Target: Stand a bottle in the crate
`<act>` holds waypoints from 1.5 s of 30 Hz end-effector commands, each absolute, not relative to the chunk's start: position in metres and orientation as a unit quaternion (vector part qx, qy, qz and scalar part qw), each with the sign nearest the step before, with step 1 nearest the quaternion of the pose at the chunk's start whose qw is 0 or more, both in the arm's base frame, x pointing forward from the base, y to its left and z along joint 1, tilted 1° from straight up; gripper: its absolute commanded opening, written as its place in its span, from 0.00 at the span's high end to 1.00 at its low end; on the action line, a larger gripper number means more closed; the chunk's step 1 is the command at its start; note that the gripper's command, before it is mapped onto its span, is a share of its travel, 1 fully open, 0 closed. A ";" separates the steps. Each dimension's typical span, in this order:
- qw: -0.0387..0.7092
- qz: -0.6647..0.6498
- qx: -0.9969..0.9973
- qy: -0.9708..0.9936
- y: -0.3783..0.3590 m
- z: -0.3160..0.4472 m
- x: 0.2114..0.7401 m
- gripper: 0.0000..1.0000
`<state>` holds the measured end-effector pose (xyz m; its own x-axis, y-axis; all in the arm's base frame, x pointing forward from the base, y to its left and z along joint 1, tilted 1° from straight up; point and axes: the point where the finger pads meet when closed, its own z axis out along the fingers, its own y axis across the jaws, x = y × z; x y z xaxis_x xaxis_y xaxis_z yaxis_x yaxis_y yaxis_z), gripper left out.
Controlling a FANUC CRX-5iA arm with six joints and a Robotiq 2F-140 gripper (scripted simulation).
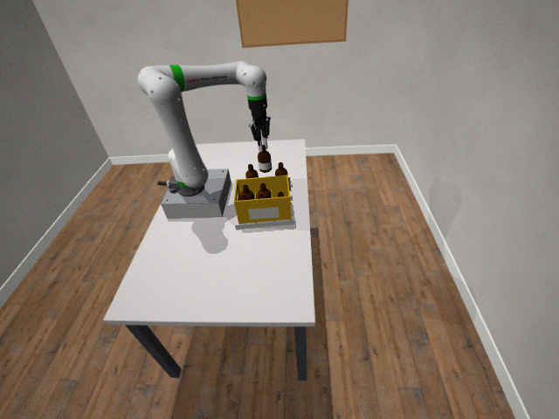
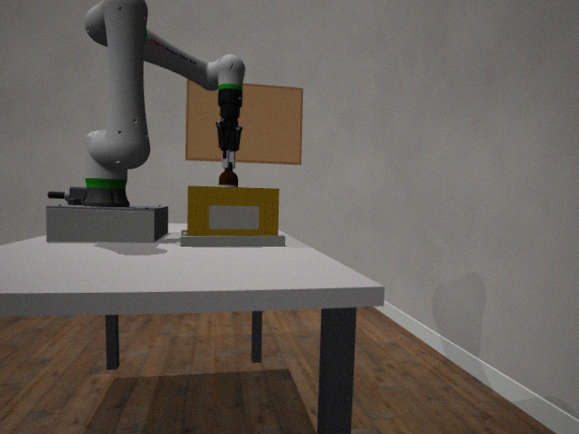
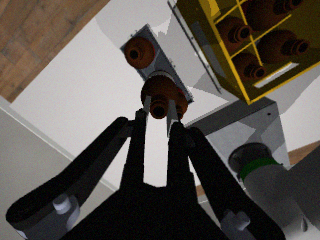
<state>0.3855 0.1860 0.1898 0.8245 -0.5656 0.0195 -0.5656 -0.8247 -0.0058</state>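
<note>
My gripper (image 1: pixel 262 147) is shut on the neck of a brown bottle with a white label (image 1: pixel 264 161). It holds the bottle upright in the air, behind and above the yellow crate (image 1: pixel 262 200). In the wrist view the fingers clamp the bottle's neck (image 3: pixel 160 100) over the grey tray (image 3: pixel 160 65). Two more brown bottles stand there. In the top view, two bottles (image 1: pixel 251 171) (image 1: pixel 280 169) stand behind the crate. Several bottles stand in the crate's cells (image 3: pixel 250 35). In the exterior view, the held bottle (image 2: pixel 228 177) shows just above the crate's top edge (image 2: pixel 232 211).
The crate rests on a flat grey plate (image 1: pixel 264 223). The arm's grey pedestal (image 1: pixel 196 198) stands close to the crate's left. The table's right edge (image 1: pixel 309 216) runs just beside the crate. A brown board (image 1: pixel 292 20) hangs on the back wall.
</note>
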 end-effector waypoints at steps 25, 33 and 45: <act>0.000 0.010 0.955 -0.296 0.186 0.204 0.385 1.00; 0.000 0.010 0.955 -0.296 0.186 0.213 0.385 1.00; 0.000 0.010 0.955 -0.296 0.186 0.224 0.385 1.00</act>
